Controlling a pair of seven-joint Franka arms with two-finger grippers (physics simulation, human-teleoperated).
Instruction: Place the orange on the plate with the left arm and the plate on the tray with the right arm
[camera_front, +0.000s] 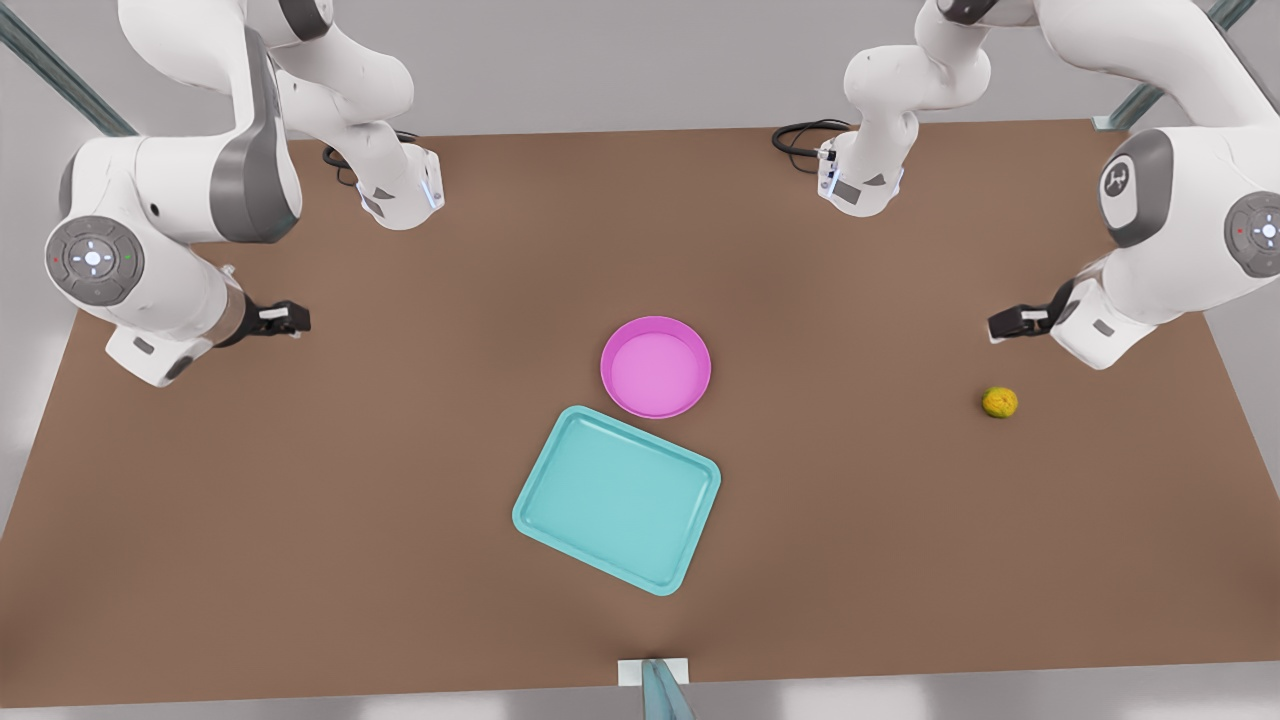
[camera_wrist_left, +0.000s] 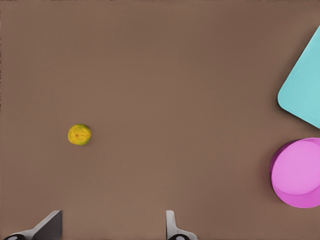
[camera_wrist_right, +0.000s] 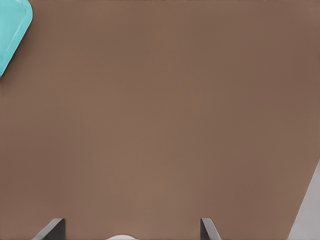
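The small yellow-orange orange (camera_front: 1000, 402) (camera_wrist_left: 79, 135) lies on the brown table at the front view's right. My left gripper (camera_front: 1003, 325) (camera_wrist_left: 112, 224) hangs a little behind it, open and empty. The pink plate (camera_front: 656, 332) (camera_wrist_left: 299, 172) sits near the table's middle, touching or nearly touching the far corner of the teal tray (camera_front: 618, 498) (camera_wrist_left: 303, 87) (camera_wrist_right: 11, 30). Over the table at the front view's left, far from the plate, my right gripper (camera_front: 292, 319) (camera_wrist_right: 131, 226) waits open and empty.
The two arm bases (camera_front: 400, 195) (camera_front: 858, 180) stand at the table's back edge, with black cables (camera_front: 800, 135) beside them. A small white and teal fixture (camera_front: 657, 680) sits at the front edge. The table edge (camera_wrist_right: 307, 210) runs close by the right gripper.
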